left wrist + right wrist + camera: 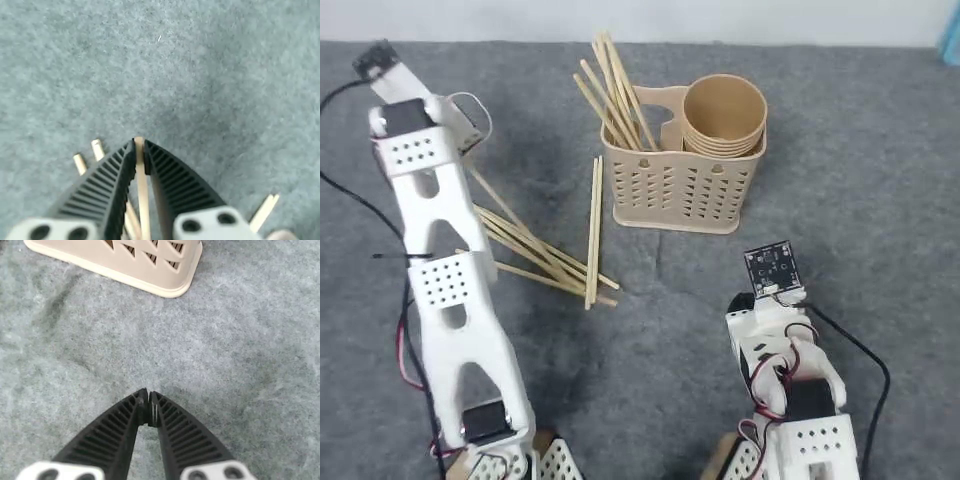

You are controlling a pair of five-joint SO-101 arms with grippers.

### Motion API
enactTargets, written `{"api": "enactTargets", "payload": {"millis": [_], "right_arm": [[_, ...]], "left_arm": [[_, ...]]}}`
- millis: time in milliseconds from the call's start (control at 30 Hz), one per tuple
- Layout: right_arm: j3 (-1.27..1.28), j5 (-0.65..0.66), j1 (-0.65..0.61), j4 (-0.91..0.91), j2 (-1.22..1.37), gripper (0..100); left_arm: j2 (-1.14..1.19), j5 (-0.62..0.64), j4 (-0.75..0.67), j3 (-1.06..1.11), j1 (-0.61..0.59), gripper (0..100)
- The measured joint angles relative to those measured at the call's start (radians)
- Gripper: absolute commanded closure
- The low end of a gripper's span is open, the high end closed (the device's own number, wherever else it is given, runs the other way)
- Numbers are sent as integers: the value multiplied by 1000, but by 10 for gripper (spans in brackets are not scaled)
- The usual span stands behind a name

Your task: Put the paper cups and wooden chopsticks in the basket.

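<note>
A beige slotted basket (680,190) stands at the back middle of the grey carpet, with a stack of paper cups (725,115) in its right half and several wooden chopsticks (615,90) upright in its left half. More chopsticks (535,250) lie fanned on the carpet to the left of it, and two lie straight (593,225) beside the basket. My left gripper (140,145) is shut on one chopstick (142,190) at the far left end of the fan. My right gripper (148,395) is shut with nothing in it, low over bare carpet in front of the basket (125,262).
The left arm (440,270) stretches along the left side over part of the loose chopsticks. The right arm (780,350) sits folded at the front right. Loose chopstick ends (80,162) lie beside the left gripper. Open carpet lies right of the basket.
</note>
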Motion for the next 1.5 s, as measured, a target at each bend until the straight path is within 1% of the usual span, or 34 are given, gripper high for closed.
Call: {"api": "enactTargets", "payload": {"millis": [200,300,400,700,900,1033,1200,1333,1500], "right_arm": [[0,0,0,0,0,990],[0,0,0,0,0,990],[0,0,0,0,0,990],[0,0,0,0,0,990],[0,0,0,0,0,990],[0,0,0,0,0,990],[0,0,0,0,0,990],[0,0,0,0,0,990],[0,0,0,0,0,990]], "left_arm": [[-281,-26,0,370,5,988],[-414,-83,0,496,23,988],[-525,-127,0,559,41,988],[-773,-143,0,629,52,988],[-965,-265,3,718,55,988],[-1137,-292,5,833,58,988],[-1347,-361,3,1057,97,988],[-1524,-365,-109,1243,126,988],[-1763,-365,-331,1461,173,988]]}}
